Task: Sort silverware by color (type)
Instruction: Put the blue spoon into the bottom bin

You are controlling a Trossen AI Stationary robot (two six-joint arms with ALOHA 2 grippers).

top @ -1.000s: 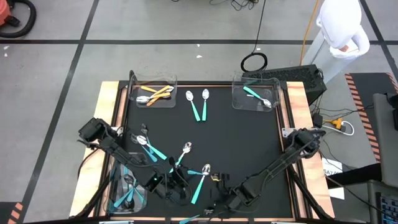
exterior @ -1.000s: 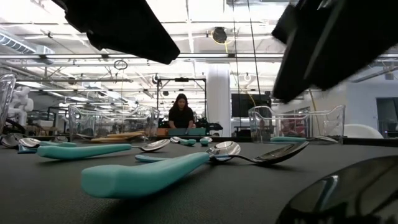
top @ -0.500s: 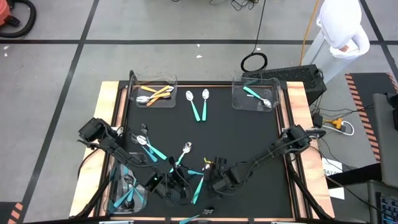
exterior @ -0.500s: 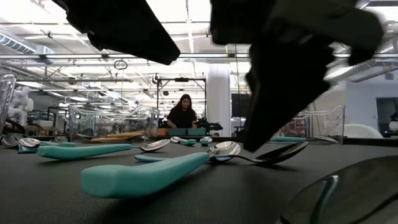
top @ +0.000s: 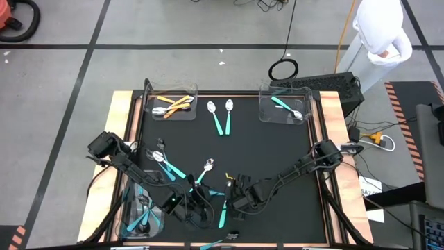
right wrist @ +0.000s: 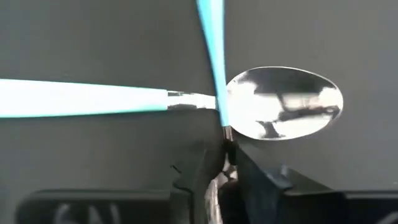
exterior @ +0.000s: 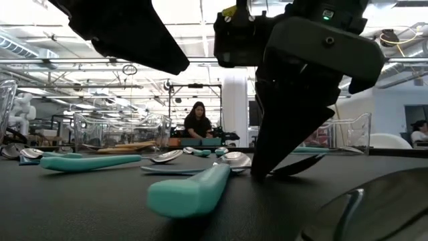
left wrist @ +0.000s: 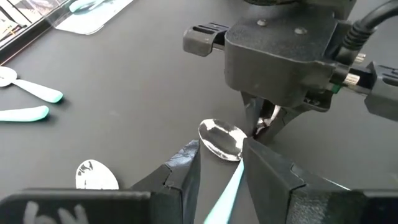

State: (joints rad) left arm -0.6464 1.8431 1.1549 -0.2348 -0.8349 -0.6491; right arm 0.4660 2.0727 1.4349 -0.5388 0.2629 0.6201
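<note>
Right gripper [top: 232, 195] low center of the high view, fingers pinching the neck of a teal-handled spoon [top: 223, 212] lying on the black mat [top: 277, 153]; a second teal-handled spoon [right wrist: 283, 102] crosses it there. Left gripper [top: 196, 207] just left of it, fingers spread, holding nothing. Other spoons scattered mid-frame, some in clear bins [top: 173, 104] at upper corners.

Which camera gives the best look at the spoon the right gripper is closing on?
The right wrist view: the right gripper pinches the neck of a teal-handled spoon right beside a second one, bowl fully visible. The left wrist view shows that bowl under the gripper. The low view shows handle and bowl edge-on; the high view shows only a handle sliver.
</note>
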